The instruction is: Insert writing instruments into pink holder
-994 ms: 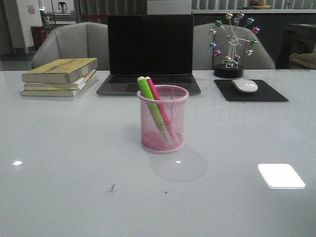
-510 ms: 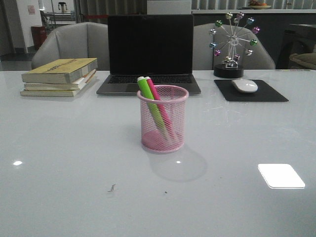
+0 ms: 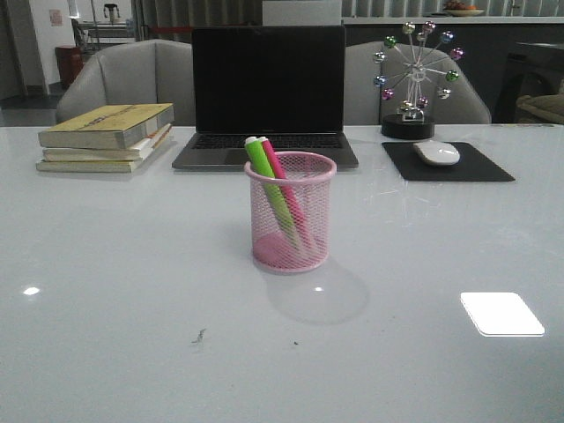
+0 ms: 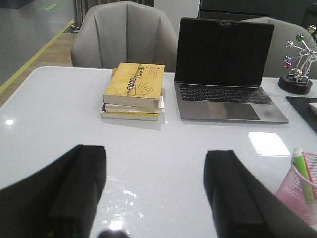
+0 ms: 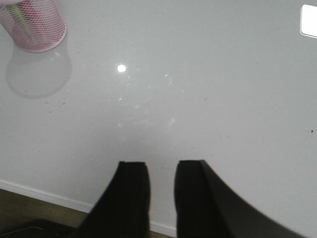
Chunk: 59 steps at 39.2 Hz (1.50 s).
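Note:
The pink holder (image 3: pixel 291 216) stands upright in the middle of the white table. Inside it, the lime green marker (image 3: pixel 264 169) and the pink marker (image 3: pixel 277 169) lean toward the left, their tops poking above the rim. Neither gripper shows in the front view. In the left wrist view, my left gripper (image 4: pixel 154 151) is open wide over bare table, with the holder (image 4: pixel 297 196) and the green marker (image 4: pixel 303 171) off to one side. My right gripper (image 5: pixel 161 163) hangs near the table's front edge, its fingers slightly apart and empty, far from the holder (image 5: pixel 34 25).
Behind the holder are a dark laptop (image 3: pixel 269 88), a stack of yellow books (image 3: pixel 106 137) at the back left, and a white mouse (image 3: pixel 436 152) on a black pad (image 3: pixel 480 169) at the back right. A bead ferris-wheel ornament (image 3: pixel 414 75) stands behind the pad.

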Available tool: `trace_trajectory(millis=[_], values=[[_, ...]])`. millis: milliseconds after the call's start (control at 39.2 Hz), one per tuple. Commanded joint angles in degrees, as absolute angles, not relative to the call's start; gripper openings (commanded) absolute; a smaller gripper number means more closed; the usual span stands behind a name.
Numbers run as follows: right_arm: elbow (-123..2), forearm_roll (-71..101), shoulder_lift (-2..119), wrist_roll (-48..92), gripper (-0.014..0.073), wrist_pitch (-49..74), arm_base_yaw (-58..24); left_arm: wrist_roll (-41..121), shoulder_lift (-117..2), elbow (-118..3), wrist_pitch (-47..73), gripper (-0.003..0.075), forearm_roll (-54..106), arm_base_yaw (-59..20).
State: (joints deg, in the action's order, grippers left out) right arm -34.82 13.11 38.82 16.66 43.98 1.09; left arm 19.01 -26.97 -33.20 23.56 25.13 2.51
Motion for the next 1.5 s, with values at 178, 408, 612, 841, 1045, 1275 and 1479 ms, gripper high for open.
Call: trace_trajectory(millis=[178, 408, 612, 841, 1045, 1275, 1479], values=[[-36.37, 14.03, 38.63, 16.04, 0.0032, 40.29, 1.54, 18.95, -27.18, -34.87, 21.78, 0.0489, 26.62, 2.71], [-36.37, 14.03, 38.63, 16.04, 0.0030, 40.52, 1.54, 18.95, -27.18, -34.87, 21.75, 0.0489, 26.62, 2.71], [-36.37, 14.03, 38.63, 16.04, 0.0030, 40.52, 1.54, 18.95, -27.18, -34.87, 21.75, 0.0489, 26.62, 2.71], [-36.37, 14.03, 38.63, 16.04, 0.0030, 40.52, 1.54, 18.95, -27.18, -34.87, 21.75, 0.0489, 26.62, 2.71], [-36.37, 8.24, 37.63, 16.25, 0.0031, 39.01, 1.48, 18.95, -27.18, -34.87, 21.75, 0.0489, 26.62, 2.71], [-36.37, 8.10, 28.94, 16.25, 0.0031, 41.23, 0.27, 18.95, -27.18, -34.87, 21.75, 0.0489, 26.62, 2.71], [-36.37, 6.22, 15.58, 16.29, 0.0031, 40.16, -6.91, 18.95, -27.18, -34.87, 21.75, 0.0489, 26.62, 2.71]])
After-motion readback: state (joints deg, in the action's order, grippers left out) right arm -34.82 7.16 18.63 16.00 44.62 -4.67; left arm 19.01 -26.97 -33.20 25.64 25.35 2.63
